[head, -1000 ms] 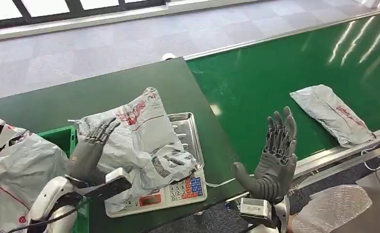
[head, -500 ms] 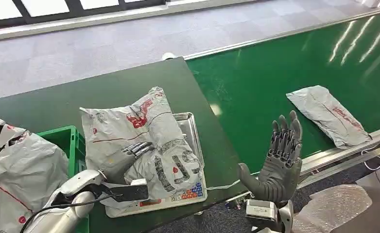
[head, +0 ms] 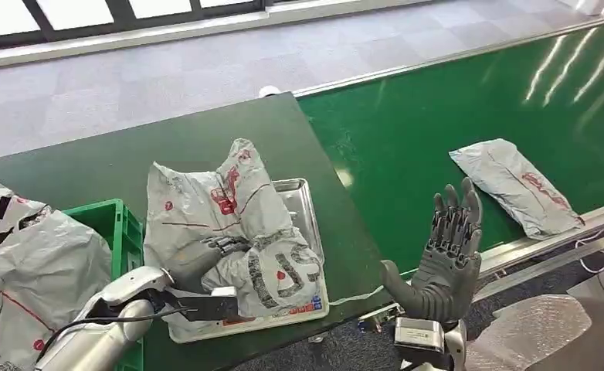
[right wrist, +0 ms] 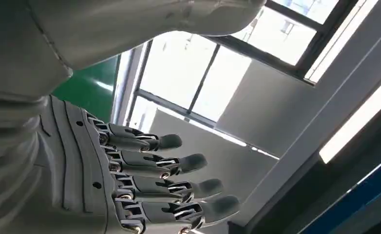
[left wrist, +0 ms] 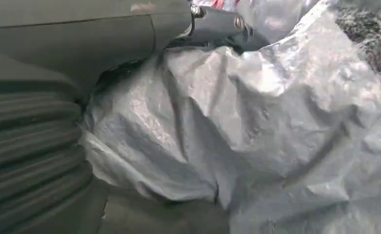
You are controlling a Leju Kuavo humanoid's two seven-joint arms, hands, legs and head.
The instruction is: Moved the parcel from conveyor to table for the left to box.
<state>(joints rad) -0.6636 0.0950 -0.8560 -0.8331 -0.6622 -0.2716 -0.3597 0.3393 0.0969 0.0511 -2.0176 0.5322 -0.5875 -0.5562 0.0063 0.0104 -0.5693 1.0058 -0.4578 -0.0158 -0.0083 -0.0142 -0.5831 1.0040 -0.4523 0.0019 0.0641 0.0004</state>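
A crumpled grey parcel [head: 222, 205] with red and black print lies on the metal scale tray [head: 303, 205] on the dark green table [head: 129, 147]. My left hand [head: 202, 259] reaches in from the near side and grips the parcel's near part, its fingers [head: 225, 245] curled into the plastic. In the left wrist view the grey plastic [left wrist: 276, 136] bulges against my palm [left wrist: 32, 136]. My right hand [head: 447, 255] is raised upright off the table's near right corner, fingers [right wrist: 179, 165] spread, holding nothing.
A second grey parcel [head: 515, 185] lies on the green conveyor belt [head: 407, 131] near its front rail. A green crate [head: 121, 224] at the table's left holds bagged parcels [head: 28, 247]. A plastic-wrapped bundle [head: 531, 328] sits at the lower right.
My left hand has dropped from open above the parcel onto its near side and closed into it. The parcel has bunched up and shifted over the scale's keypad. My right hand stays raised.
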